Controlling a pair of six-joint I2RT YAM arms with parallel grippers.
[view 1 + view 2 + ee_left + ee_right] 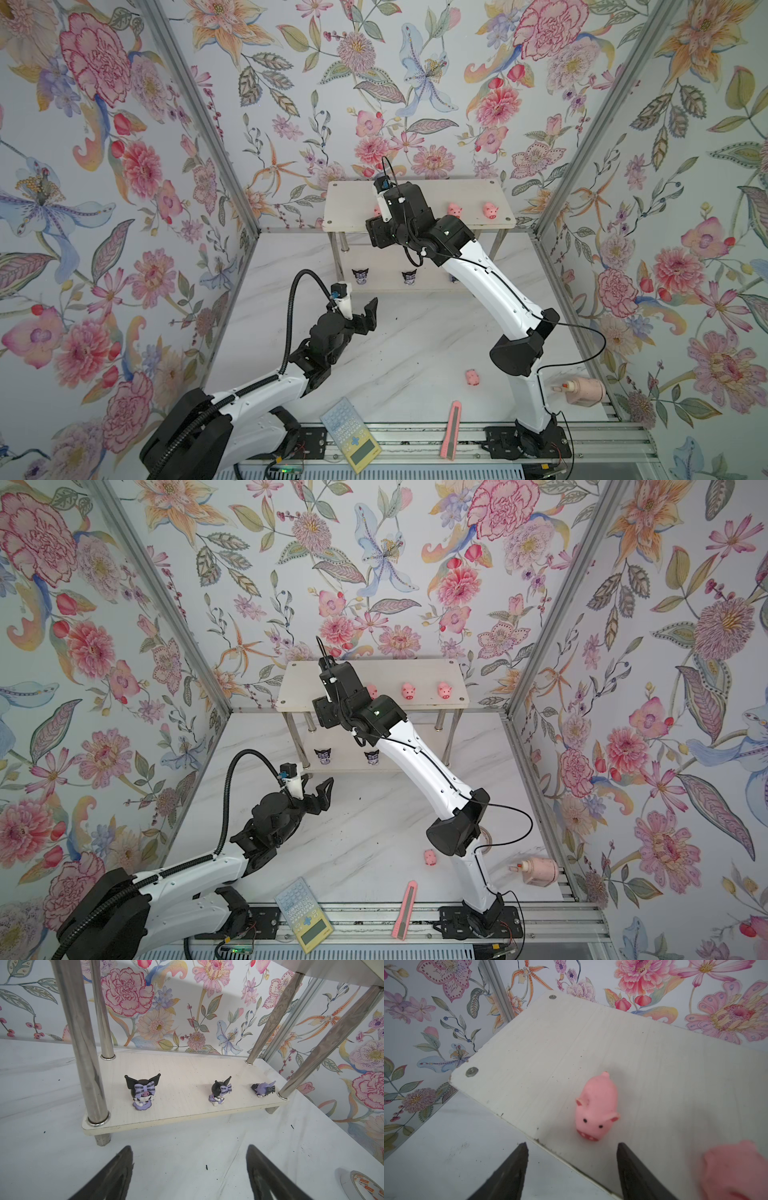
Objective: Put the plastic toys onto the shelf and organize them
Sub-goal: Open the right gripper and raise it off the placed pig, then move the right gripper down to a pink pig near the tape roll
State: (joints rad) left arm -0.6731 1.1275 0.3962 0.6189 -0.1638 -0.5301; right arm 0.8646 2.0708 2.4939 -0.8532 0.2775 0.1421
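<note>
One pig [473,377] left before the shelf [465,191]

Your right claw [572,1145] gapes empty at its top board [571,1043], another pig [596,1107] just past the tips, apparently parked with its kind. Your left claw [189,1147] gapes empty too.

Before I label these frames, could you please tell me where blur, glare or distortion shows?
Right wrist view: the nearer pig is out of focus, the farther pig sharp. Left wrist view: the chrome legs show glare streaks and splay from lens distortion. Both top views: even light, faint shadows.
</note>
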